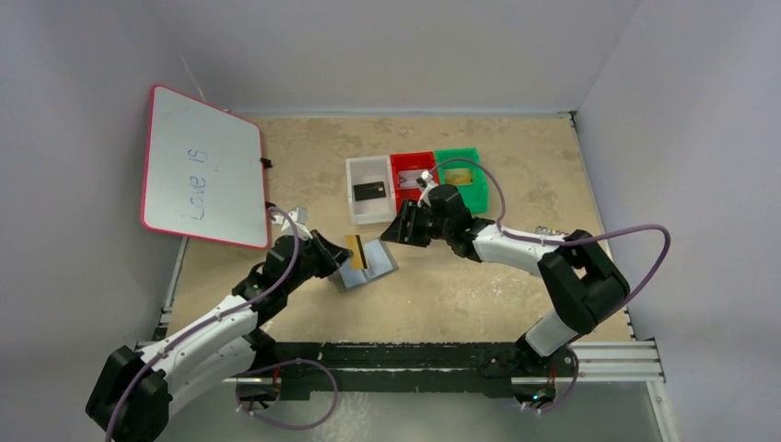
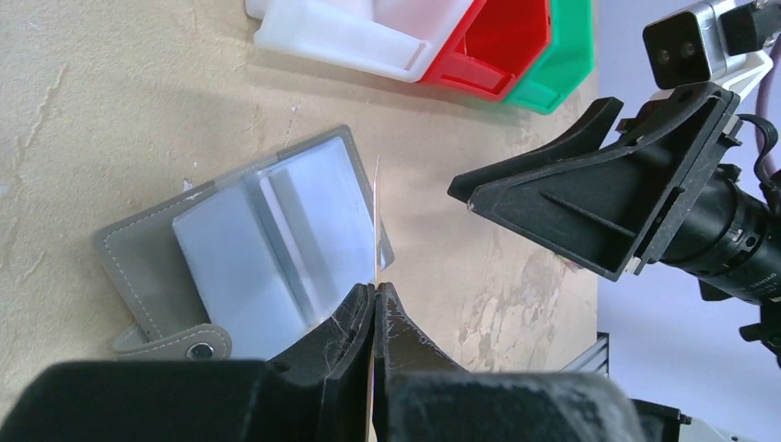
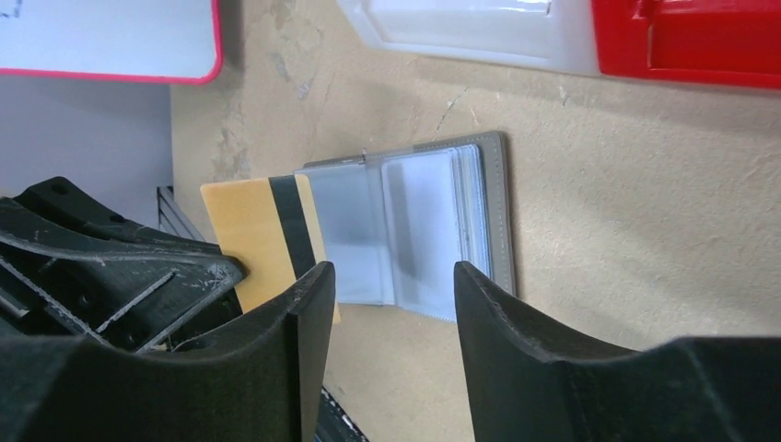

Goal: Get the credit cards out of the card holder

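Note:
The grey card holder [image 1: 376, 264] lies open on the table, its shiny bluish pockets [image 3: 414, 226] facing up. My left gripper [image 2: 378, 287] is shut on a gold-yellow credit card [image 3: 250, 235] with a black stripe. It holds the card on edge over the holder's [image 2: 267, 239] left side, and the left wrist view shows only the card's thin edge [image 2: 377, 221]. My right gripper [image 3: 391, 272] hangs open just above and right of the holder, with nothing between its fingers. A black credit card [image 1: 368, 191] lies in the white tray [image 1: 355, 210].
A red tray [image 1: 400, 191] and a green tray [image 1: 472, 196] stand beside the white one behind the holder, each holding something flat. A red-framed whiteboard [image 1: 203, 166] leans at the back left. The table's metal rail [image 1: 414, 359] runs along the near edge.

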Motion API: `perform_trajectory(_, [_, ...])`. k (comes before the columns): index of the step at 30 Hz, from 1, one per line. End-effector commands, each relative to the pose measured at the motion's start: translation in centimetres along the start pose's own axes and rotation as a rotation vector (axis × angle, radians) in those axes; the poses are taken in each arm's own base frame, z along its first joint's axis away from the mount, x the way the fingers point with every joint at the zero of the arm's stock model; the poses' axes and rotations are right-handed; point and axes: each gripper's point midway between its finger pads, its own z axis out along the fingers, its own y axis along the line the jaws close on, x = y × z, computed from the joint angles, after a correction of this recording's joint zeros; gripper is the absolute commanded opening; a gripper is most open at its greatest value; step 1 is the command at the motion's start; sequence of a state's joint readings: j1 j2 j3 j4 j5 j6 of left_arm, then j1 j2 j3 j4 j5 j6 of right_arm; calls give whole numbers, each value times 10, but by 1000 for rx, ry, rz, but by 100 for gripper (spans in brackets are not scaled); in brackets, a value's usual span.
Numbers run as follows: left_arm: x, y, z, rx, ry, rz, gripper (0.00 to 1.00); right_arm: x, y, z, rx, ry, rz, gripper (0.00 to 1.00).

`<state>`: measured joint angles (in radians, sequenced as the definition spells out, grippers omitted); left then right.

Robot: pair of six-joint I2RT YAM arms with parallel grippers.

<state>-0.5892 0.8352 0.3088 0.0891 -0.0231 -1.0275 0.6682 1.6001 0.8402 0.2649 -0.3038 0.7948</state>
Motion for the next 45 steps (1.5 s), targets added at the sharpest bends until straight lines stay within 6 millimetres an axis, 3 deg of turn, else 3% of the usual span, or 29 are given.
perform_trajectory(1, [-21,-37,-4,121,-56,24,0,-18,40,-17,-193,-79,-21,55])
perform_trajectory(10, [-30,-65,-13,245,-83,10,0,-7,67,-27,-385,-35,-48,64])
perform_trajectory(19, [-35,-87,-21,337,-87,10,0,-5,78,-33,-479,-2,-53,62])
perform_trajectory(38, [-39,-109,-30,450,-98,2,0,-13,96,-58,-631,1,-58,31])
perform_trajectory(45, [-38,-111,-32,468,-96,-6,0,-16,104,-69,-684,-4,-69,7])
